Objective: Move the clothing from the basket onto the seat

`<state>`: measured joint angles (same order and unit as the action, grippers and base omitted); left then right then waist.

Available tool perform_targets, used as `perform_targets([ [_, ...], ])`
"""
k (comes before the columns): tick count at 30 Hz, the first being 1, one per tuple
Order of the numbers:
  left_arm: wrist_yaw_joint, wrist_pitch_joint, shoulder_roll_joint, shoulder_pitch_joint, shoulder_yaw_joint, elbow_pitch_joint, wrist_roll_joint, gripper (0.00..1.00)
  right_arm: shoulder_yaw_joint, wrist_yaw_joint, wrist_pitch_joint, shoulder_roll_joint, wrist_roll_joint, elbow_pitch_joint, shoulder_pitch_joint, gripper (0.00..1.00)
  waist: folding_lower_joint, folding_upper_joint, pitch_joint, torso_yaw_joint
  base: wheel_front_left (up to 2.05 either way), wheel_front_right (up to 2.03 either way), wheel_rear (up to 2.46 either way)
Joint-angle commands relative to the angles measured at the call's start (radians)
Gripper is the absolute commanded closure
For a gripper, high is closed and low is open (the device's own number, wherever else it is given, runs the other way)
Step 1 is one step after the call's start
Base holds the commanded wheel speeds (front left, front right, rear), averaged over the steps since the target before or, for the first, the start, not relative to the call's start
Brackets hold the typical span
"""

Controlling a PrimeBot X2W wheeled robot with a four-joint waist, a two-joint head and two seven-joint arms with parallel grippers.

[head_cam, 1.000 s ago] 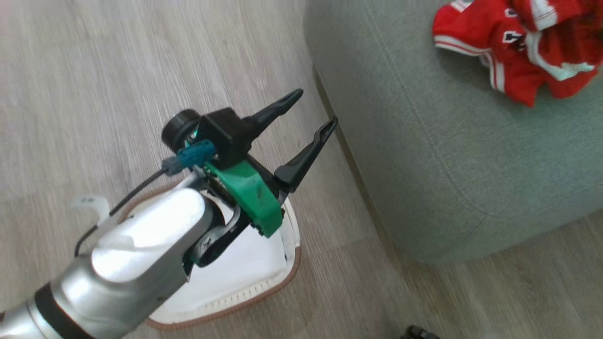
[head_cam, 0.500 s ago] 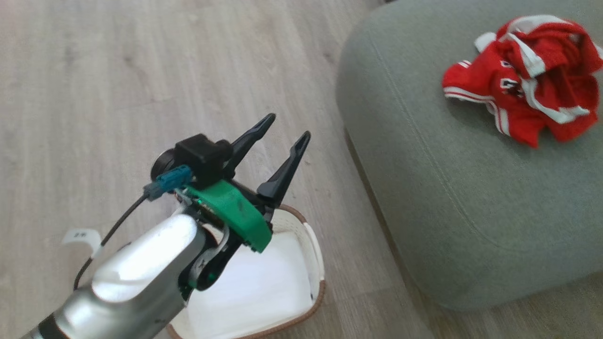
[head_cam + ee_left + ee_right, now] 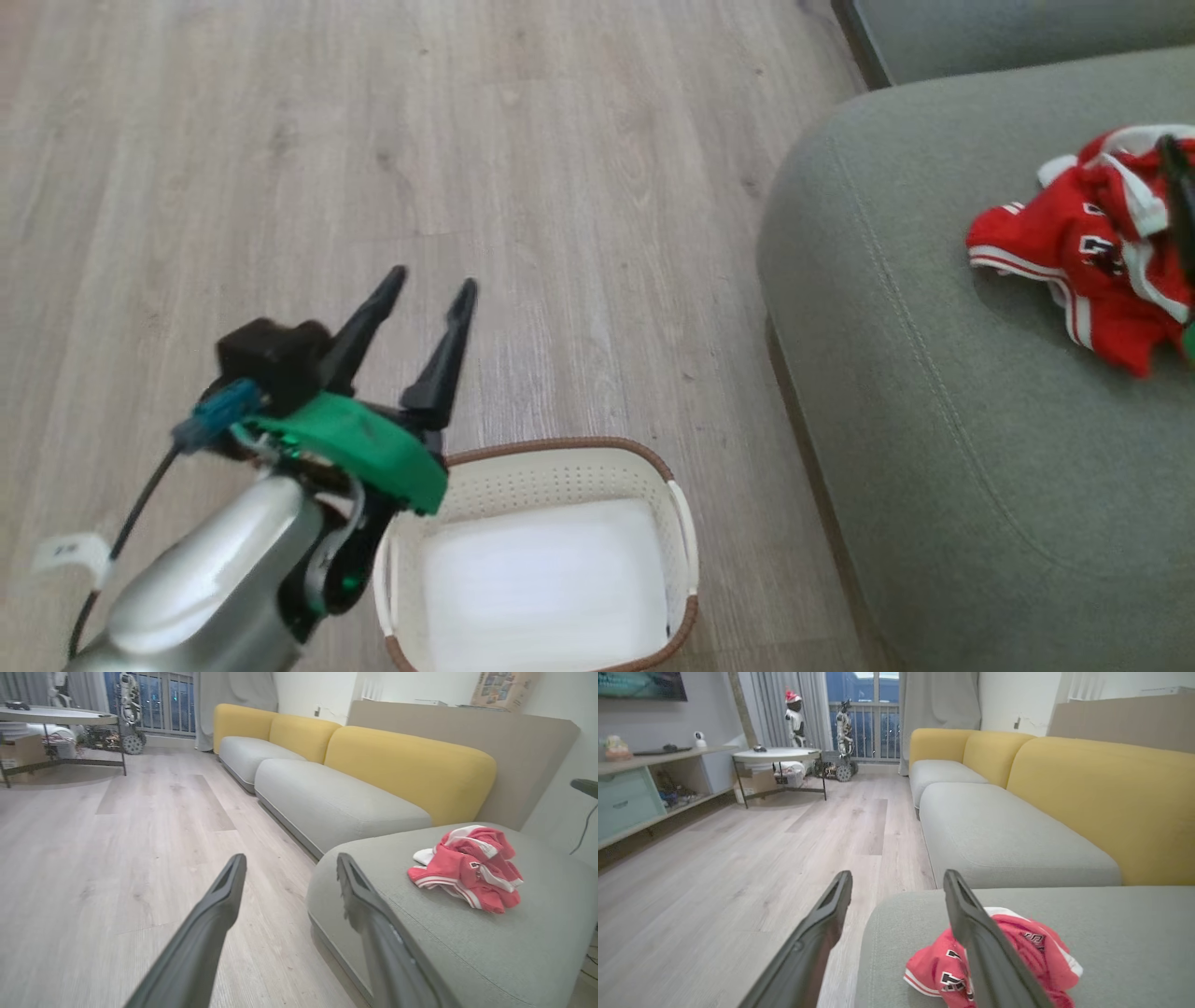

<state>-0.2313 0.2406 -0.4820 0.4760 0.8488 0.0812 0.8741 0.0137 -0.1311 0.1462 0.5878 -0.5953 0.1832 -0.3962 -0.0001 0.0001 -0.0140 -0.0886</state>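
Red shiny-fabric jersey clothing with white trim [image 3: 1064, 247] lies bunched on top of large grey-green upholstered seat [image 3: 934, 448], well back from its rounded front corner. Small white perforated plastic basket with brown woven-look rim [image 3: 560, 450] stands on pale wood floor [image 3: 373, 140] just beside seat's edge, bare white bottom showing. Right tool [image 3: 897, 877] hangs over heap, fingers spread, gripping nothing; contact with fabric unclear. Left tool [image 3: 431, 280] open, empty, above floor by basket's rim. Judged: loading yet to begin. Next move calls for closing right fingers on fabric, then carrying it to basket.
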Motion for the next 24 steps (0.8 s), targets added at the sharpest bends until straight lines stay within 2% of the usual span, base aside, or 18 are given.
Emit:
perform_targets([
  [1,-0.012,0.013,-0.043,0.024,-0.070,-0.033,0.004,0.00,-0.019,0.000,-0.018,-0.012,0.014,-0.058,0.022,0.00,0.0001,-0.0001,0.012,0.018,0.00,0.00,0.00],
  [8,-0.059,0.020,-0.080,-0.079,-0.175,-0.063,-0.011,0.00,-0.087,0.000,-0.067,-0.165,0.127,-0.180,0.196,0.00,0.0001,-0.0001,0.018,0.057,0.00,0.00,0.00],
  [11,-0.076,0.021,-0.077,-0.135,-0.242,-0.082,-0.034,0.00,-0.107,0.000,-0.104,-0.224,0.153,-0.210,0.253,0.00,0.0001,-0.0001,0.021,0.070,0.00,0.00,0.00],
  [17,-0.079,0.021,-0.042,-0.258,-0.372,-0.109,-0.115,0.00,-0.108,0.000,-0.176,-0.327,0.191,-0.241,0.354,0.00,0.0001,-0.0001,0.028,0.090,0.00,0.00,0.00],
  [24,-0.062,0.021,0.037,-0.376,-0.517,-0.130,-0.238,0.00,-0.081,0.000,-0.268,-0.383,0.218,-0.236,0.409,0.00,0.0001,-0.0001,0.027,0.099,0.00,0.00,0.00],
])
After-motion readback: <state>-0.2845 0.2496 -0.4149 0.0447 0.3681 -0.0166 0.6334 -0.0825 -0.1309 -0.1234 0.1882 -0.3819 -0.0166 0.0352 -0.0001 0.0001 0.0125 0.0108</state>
